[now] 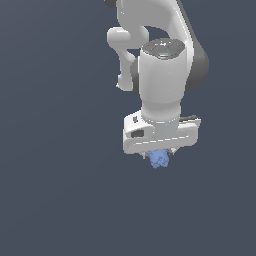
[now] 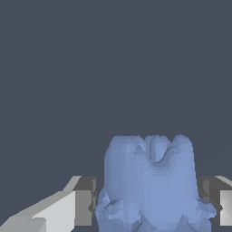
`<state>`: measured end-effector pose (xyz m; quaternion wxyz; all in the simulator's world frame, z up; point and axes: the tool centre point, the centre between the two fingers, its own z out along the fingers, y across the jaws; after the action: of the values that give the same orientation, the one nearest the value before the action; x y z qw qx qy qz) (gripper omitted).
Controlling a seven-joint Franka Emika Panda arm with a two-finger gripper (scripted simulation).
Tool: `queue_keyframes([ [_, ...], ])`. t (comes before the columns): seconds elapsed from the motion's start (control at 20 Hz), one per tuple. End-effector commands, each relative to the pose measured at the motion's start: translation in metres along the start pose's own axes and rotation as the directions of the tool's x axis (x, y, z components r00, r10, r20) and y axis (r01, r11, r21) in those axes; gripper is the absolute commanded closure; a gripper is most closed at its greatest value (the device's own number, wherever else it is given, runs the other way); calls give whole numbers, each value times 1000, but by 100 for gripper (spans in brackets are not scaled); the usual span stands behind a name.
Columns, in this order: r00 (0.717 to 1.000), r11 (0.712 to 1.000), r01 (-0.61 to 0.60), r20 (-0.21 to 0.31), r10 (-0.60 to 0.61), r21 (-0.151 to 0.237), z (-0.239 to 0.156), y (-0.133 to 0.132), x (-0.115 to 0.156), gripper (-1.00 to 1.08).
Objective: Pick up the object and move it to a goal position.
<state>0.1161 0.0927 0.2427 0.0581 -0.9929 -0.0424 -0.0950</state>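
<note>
The object [image 1: 159, 159] is a small light-blue knobbly lump that pokes out just below my white gripper [image 1: 160, 156] in the exterior view. The arm stands upright above it and hides the fingers almost fully there. In the wrist view the object [image 2: 152, 181] fills the space between the two fingers [image 2: 84, 201], which press against its sides. The gripper [image 2: 149, 204] is shut on the object. Whether the object rests on the ground or hangs above it cannot be told.
A plain dark blue-grey surface [image 1: 60, 190] spreads around the arm on every side in both views. No other object, container or edge shows.
</note>
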Motion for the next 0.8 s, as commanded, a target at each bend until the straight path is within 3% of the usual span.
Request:
queue_keyframes([
  [0.0, 998, 998, 58, -24, -57, 20, -27, -4, 10, 108],
  [0.75, 931, 931, 348, -159, -330, 108, -171, -26, 50, 108],
])
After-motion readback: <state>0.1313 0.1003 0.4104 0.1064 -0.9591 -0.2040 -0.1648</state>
